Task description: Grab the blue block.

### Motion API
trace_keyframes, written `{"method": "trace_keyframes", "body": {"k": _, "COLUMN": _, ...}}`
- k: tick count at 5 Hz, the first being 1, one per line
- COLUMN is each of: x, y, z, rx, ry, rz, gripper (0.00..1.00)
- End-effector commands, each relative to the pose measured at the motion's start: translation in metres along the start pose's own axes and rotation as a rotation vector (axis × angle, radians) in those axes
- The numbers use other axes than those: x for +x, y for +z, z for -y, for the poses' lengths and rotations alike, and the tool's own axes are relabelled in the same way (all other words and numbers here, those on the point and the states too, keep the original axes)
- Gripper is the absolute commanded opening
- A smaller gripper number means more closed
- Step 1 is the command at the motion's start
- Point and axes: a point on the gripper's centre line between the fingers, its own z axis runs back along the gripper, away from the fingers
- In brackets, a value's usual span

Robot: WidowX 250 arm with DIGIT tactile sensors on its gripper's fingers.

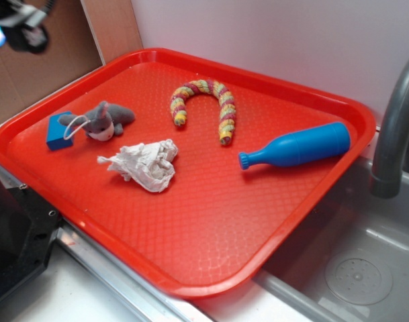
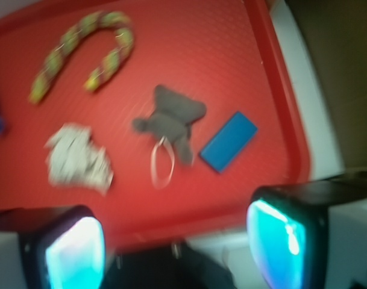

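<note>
Tray (image 1: 271,268) contents — one blue block (image 1: 58,131), one plush toy (image 1: 103,121), one bottle (image 1: 298,146)

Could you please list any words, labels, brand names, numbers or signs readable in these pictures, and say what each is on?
None: no readable text in either view.
The blue block, blue bottle, grey plush toy, crumpled paper, braided rope and red tray show no print.
The wrist view is too blurred for fine print.
</note>
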Motion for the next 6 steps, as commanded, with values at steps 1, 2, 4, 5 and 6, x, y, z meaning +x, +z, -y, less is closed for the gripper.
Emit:
{"method": "trace_keyframes", "body": {"k": 1, "x": 0.058, "y": -0.058, "z": -0.049, "rx": 0.039, "ry": 0.402, "rz": 0.125, "gripper": 1.0}}
{"method": "trace_keyframes", "body": {"k": 2, "x": 0.055, "y": -0.086, "z": -0.051, "rx": 0.085, "ry": 0.421, "rz": 0.086, "gripper": 1.0}}
{"method": "trace_keyframes", "body": {"k": 4, "x": 0.009, "y": -0.095, "z": -0.051, "rx": 0.175, "ry": 0.409, "rz": -0.024, "gripper": 1.0}}
{"method": "trace_keyframes", "body": {"k": 5, "x": -0.002, "y": -0.099, "z": -0.048, "rx": 0.171, "ry": 0.388, "rz": -0.04, "gripper": 1.0}}
{"method": "trace_keyframes", "body": {"k": 6, "x": 0.004, "y": -0.116, "z": -0.042, "rx": 0.163, "ry": 0.36, "rz": -0.07, "gripper": 1.0}}
